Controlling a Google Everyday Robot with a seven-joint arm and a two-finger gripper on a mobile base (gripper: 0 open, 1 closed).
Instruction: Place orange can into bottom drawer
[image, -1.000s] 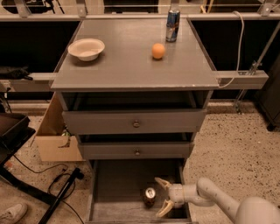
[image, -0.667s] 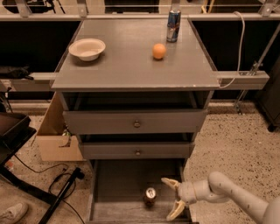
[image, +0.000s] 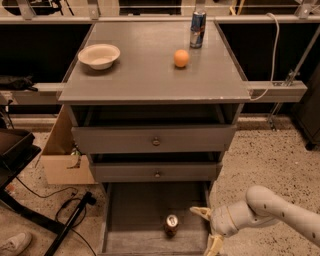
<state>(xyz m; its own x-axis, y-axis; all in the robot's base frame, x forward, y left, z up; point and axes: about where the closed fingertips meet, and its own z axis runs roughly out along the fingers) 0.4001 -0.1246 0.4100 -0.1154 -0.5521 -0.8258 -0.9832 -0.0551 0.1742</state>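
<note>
The orange can (image: 171, 225) stands upright on the floor of the open bottom drawer (image: 131, 215), near its front. My gripper (image: 207, 230) is to the right of the can, over the drawer's right wall, open and empty, a short gap away from the can. One pale fingertip (image: 199, 212) points left toward the drawer; the other (image: 213, 246) hangs lower near the frame's bottom edge. The white arm runs off to the lower right.
On the cabinet top stand a white bowl (image: 99, 55), a round orange fruit (image: 181, 58) and a slim blue-silver can (image: 197, 29). Two knobbed drawers (image: 156, 141) sit slightly open above. A cardboard box (image: 62, 160) and cables lie at the left.
My gripper has drawn back from the orange can to the right, out of the drawer. The can stays standing in the bottom drawer.
</note>
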